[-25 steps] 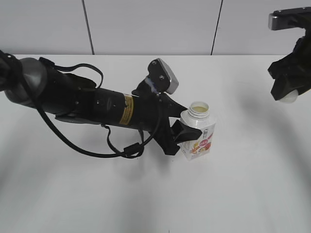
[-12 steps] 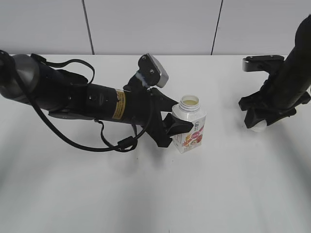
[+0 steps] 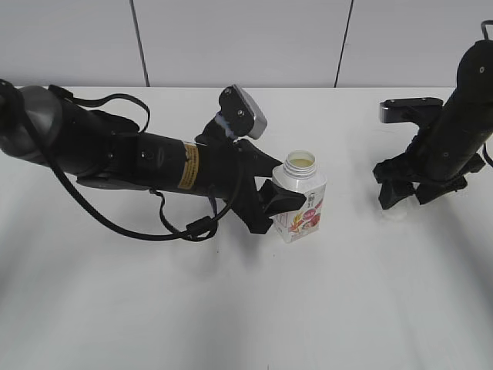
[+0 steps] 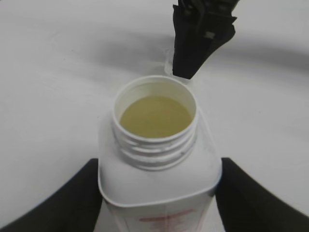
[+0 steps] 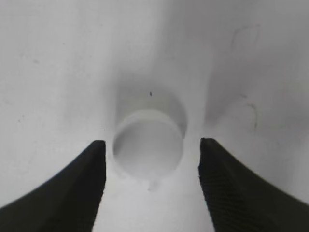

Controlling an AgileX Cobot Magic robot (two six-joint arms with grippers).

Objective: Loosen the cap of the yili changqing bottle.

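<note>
lab bench, white table (image 3: 231, 308), grey panelled wall (image 3: 231, 38)

We see the bottle (image 3: 302, 202) standing upright near the table's middle, white and squarish with sloped shoulders and a pink-red and orange label on its front. Its threaded neck is open, showing pale yellowish liquid close to the rim. The cap (image 5: 148, 150), small, round and white, lies flat on the table well to the bottle's right.
</note>
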